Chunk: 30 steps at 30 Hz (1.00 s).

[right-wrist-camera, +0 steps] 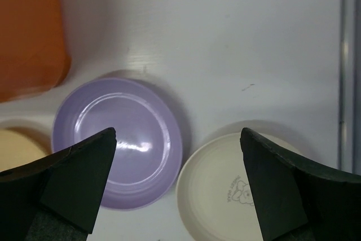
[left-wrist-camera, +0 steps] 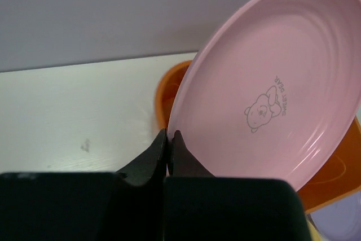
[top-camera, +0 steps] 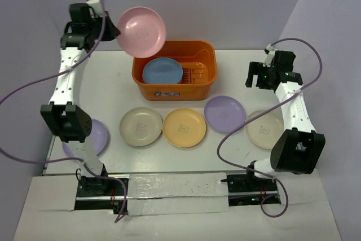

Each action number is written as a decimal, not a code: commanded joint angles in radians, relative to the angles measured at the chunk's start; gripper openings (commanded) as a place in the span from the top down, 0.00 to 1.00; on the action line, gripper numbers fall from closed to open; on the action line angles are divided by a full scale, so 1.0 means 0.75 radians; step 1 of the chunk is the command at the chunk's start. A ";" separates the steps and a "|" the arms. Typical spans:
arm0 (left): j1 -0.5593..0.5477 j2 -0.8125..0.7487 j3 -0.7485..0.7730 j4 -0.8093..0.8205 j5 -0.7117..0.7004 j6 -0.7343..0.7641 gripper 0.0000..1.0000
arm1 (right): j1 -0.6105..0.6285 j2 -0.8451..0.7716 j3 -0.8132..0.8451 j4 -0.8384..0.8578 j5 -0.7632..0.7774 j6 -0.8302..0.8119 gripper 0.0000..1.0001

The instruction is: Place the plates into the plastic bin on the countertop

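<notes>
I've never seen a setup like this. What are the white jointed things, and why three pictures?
They are two robot arms bolted to a white table. The wide picture looks down from above; the other two come from a camera on each wrist. The left arm has its jaws shut on the rim of a pink plate, tilted near an orange bin holding a blue plate. The right arm, jaws open, holds nothing; its camera sees a lavender plate and a cream plate. Other plates lie on the table.

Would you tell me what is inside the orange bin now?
A blue plate lies in the left half of the bin; the right half shows bare slotted floor. The raised pink plate hides the back-left corner; anything under the blue plate is covered.
</notes>
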 commanded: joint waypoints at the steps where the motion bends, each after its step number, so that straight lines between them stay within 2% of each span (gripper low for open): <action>1: -0.110 0.147 0.094 -0.049 -0.094 0.057 1.00 | 0.138 -0.101 -0.052 0.003 -0.064 -0.115 0.03; 5: -0.189 0.222 0.080 -0.033 -0.168 0.103 1.00 | 0.268 -0.139 -0.092 0.023 -0.036 -0.133 0.04; 10: -0.254 0.302 0.076 -0.053 -0.217 0.140 1.00 | 0.274 -0.131 -0.121 0.029 0.023 -0.119 0.04; 16: -0.305 0.367 0.047 -0.078 -0.231 0.174 1.00 | 0.145 -0.109 -0.131 -0.036 0.009 -0.109 0.04; 22: -0.339 0.405 0.049 -0.120 -0.242 0.203 0.96 | -0.066 -0.100 -0.198 -0.109 0.045 -0.089 0.04; 25: -0.346 0.422 0.065 -0.148 -0.241 0.198 0.84 | -0.167 -0.122 -0.285 -0.132 0.071 -0.087 0.04; 28: -0.348 0.447 0.129 -0.188 -0.237 0.181 0.63 | -0.259 -0.139 -0.335 -0.139 0.073 -0.066 0.05; 29: -0.349 0.449 0.139 -0.197 -0.237 0.181 0.61 | -0.267 -0.140 -0.351 -0.141 0.073 -0.058 0.05; 30: -0.350 0.448 0.152 -0.205 -0.239 0.181 0.52 | -0.299 -0.146 -0.372 -0.142 0.073 -0.050 0.06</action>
